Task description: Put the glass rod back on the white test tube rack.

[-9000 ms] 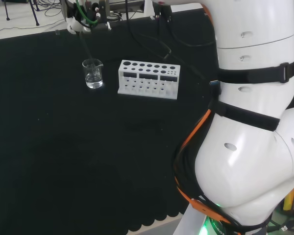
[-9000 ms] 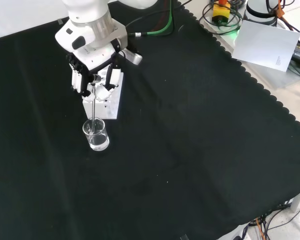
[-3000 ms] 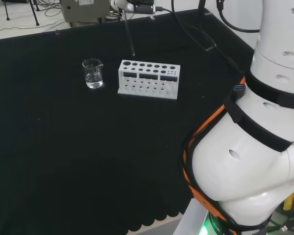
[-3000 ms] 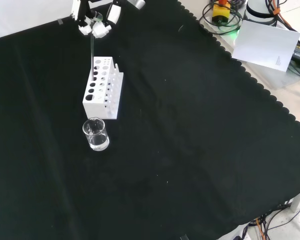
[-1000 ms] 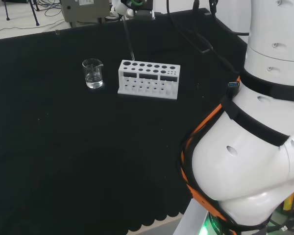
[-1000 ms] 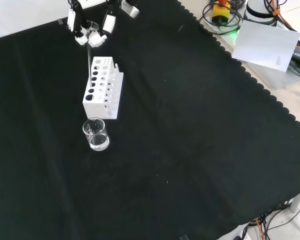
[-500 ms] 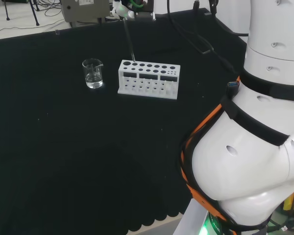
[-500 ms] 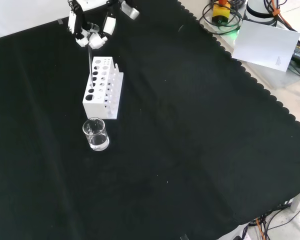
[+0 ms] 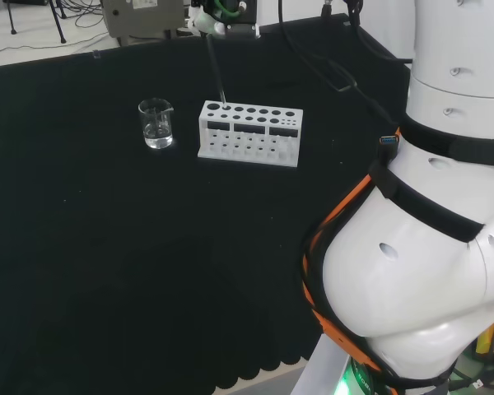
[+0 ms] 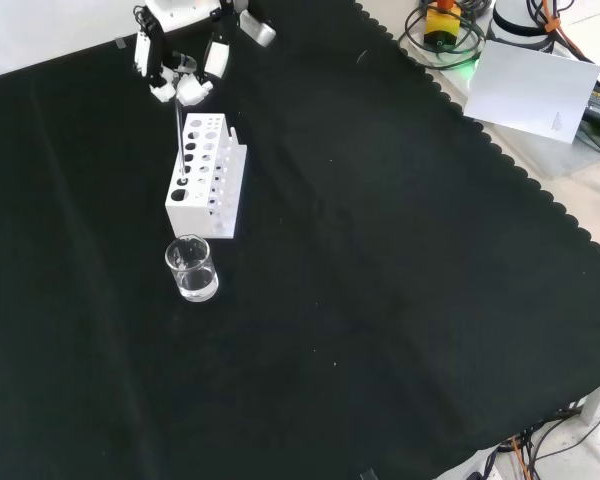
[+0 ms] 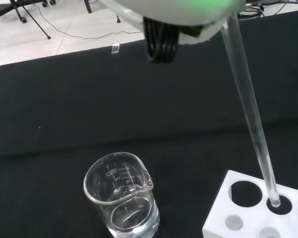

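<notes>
Front view: hand [image 10: 185, 72] above rack [image 10: 208, 178], fingers [image 10: 193, 91] pinching rod [image 10: 178, 140].

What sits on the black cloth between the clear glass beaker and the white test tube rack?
Nothing: in the head view the stretch of black cloth between the clear glass beaker and the white test tube rack is bare. The front view shows the same gap.

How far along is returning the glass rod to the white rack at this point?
Done: the glass rod is out of the beaker and above the white test tube rack. In hand: the hand holds the rod's upper end, its lower tip at the mouth of a hole in the rack's end nearest the beaker. Left: lower it fully into the hole, then let go and withdraw.
</notes>
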Controlling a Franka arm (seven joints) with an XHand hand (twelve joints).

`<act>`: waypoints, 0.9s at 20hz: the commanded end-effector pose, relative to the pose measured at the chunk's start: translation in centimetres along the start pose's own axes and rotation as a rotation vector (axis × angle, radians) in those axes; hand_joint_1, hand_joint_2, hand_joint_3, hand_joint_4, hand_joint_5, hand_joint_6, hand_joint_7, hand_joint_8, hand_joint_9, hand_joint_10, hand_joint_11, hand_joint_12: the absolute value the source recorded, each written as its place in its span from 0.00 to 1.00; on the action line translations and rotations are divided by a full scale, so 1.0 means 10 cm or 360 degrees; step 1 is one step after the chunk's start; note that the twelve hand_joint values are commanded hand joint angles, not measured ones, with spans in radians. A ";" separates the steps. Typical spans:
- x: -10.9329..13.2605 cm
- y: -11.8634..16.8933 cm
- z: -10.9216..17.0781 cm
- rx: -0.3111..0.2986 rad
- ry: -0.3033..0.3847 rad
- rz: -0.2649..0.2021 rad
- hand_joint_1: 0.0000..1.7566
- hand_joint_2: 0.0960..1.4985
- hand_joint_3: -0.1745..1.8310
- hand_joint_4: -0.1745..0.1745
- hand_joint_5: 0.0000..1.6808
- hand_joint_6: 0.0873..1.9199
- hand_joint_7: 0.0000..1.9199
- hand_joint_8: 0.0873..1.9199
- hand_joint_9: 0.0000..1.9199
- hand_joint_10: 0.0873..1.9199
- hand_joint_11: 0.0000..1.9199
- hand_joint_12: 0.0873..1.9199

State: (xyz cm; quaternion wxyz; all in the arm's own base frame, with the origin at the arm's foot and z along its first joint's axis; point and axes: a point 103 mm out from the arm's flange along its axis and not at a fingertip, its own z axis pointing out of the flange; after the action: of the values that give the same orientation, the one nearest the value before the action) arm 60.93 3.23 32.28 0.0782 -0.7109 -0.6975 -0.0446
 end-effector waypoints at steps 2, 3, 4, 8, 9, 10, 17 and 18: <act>0.02 0.06 0.07 0.0018 -0.0007 -0.0018 0.74 0.43 0.45 0.00 0.67 0.32 0.58 0.64 0.86 0.45 0.85 0.35; 0.01 0.07 0.09 0.0022 -0.0005 -0.0018 0.74 0.43 0.45 0.00 0.67 0.32 0.58 0.64 0.86 0.45 0.85 0.35; 0.00 0.08 0.10 0.0025 -0.0006 -0.0017 0.74 0.43 0.45 0.00 0.67 0.32 0.58 0.64 0.86 0.45 0.85 0.35; -0.08 0.11 0.18 0.0037 -0.0008 -0.0006 0.74 0.43 0.45 0.00 0.67 0.32 0.58 0.64 0.86 0.45 0.85 0.35; -0.11 0.12 0.19 0.0039 -0.0008 0.0001 0.74 0.43 0.45 0.00 0.67 0.32 0.58 0.64 0.86 0.45 0.85 0.35; -0.14 0.13 0.20 0.0041 -0.0005 0.0009 0.74 0.43 0.45 0.00 0.67 0.32 0.58 0.64 0.86 0.45 0.85 0.35; -0.25 0.17 0.29 0.0056 -0.0014 0.0042 0.74 0.43 0.45 0.00 0.67 0.32 0.58 0.64 0.86 0.45 0.85 0.35; -0.25 0.17 0.30 0.0060 -0.0013 0.0044 0.74 0.43 0.45 0.00 0.67 0.32 0.58 0.64 0.86 0.45 0.85 0.35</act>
State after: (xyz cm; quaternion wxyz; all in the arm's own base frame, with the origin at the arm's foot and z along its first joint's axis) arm 62.39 1.45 29.05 0.0894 -0.7165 -0.6912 -0.0298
